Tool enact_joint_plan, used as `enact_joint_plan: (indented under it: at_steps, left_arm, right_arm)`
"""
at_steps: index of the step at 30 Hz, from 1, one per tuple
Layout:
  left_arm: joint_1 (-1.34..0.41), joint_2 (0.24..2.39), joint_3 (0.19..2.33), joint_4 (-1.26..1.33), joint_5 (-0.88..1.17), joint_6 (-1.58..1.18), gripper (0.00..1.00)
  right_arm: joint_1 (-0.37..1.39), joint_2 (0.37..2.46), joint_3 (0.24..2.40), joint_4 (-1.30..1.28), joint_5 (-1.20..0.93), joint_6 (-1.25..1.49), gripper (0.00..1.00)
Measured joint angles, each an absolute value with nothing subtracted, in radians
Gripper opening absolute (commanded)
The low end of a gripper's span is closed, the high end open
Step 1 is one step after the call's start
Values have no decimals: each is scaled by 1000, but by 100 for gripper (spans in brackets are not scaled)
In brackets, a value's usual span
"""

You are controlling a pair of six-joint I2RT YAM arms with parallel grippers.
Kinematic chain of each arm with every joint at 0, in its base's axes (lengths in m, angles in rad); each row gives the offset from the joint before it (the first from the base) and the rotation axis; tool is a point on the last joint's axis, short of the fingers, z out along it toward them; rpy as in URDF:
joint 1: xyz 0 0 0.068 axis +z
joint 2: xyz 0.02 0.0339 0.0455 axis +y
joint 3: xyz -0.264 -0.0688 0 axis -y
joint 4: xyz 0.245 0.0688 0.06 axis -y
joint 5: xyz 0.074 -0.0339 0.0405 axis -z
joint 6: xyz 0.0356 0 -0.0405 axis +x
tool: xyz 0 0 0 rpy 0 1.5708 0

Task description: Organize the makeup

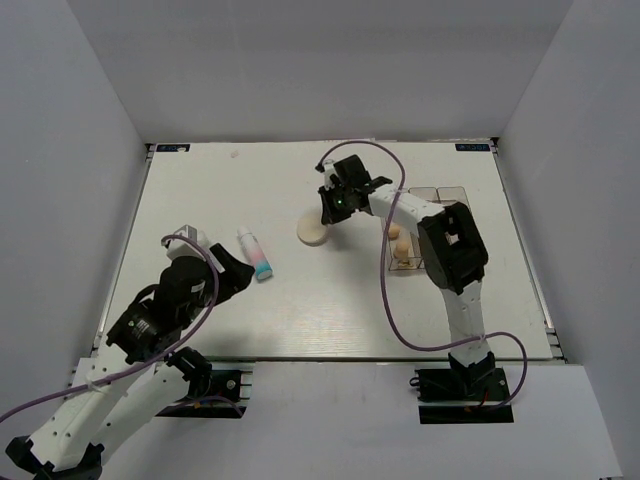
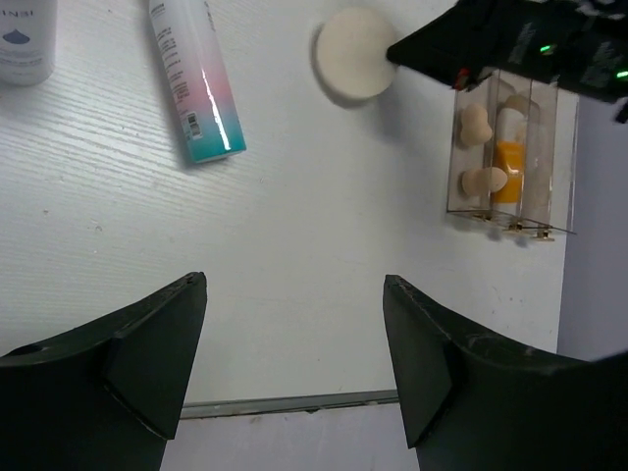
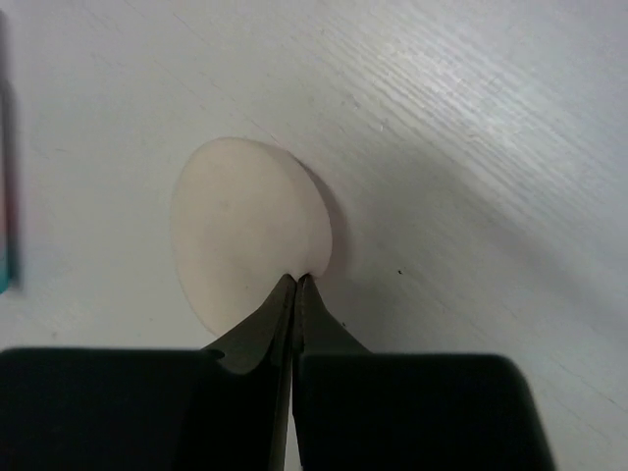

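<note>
My right gripper (image 1: 328, 214) (image 3: 297, 278) is shut on the near edge of the round cream compact (image 1: 313, 231) (image 3: 245, 226), which is low over the table left of the clear box. The compact also shows in the left wrist view (image 2: 351, 54). The white-pink-blue tube (image 1: 256, 253) (image 2: 196, 83) lies on the table just ahead of my left gripper (image 1: 233, 273) (image 2: 294, 285), which is open and empty. Two beige sponges (image 2: 476, 124) (image 2: 484, 180) and the orange tube (image 2: 508, 172) sit inside the box.
The clear three-compartment box (image 1: 432, 232) (image 2: 549, 157) stands right of centre, partly under the right arm. A white lettered container (image 1: 190, 237) (image 2: 25, 39) lies by the left arm. The table's front edge (image 2: 294, 402) is close below the left fingers.
</note>
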State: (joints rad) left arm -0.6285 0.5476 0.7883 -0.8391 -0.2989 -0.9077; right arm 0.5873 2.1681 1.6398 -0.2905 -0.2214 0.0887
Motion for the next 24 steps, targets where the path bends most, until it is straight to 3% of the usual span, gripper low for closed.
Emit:
enact_joint_plan:
  at_steps: [14,24]
  left_arm:
    - [-628,534,710,-747,-273,-899,83]
    - [-628,531,655,-697,-251,-891,83]
  right_arm:
    - [448,1633,1390,-315,-104,-32,0]
    - [272,1544,1217,-350,45,-109,0]
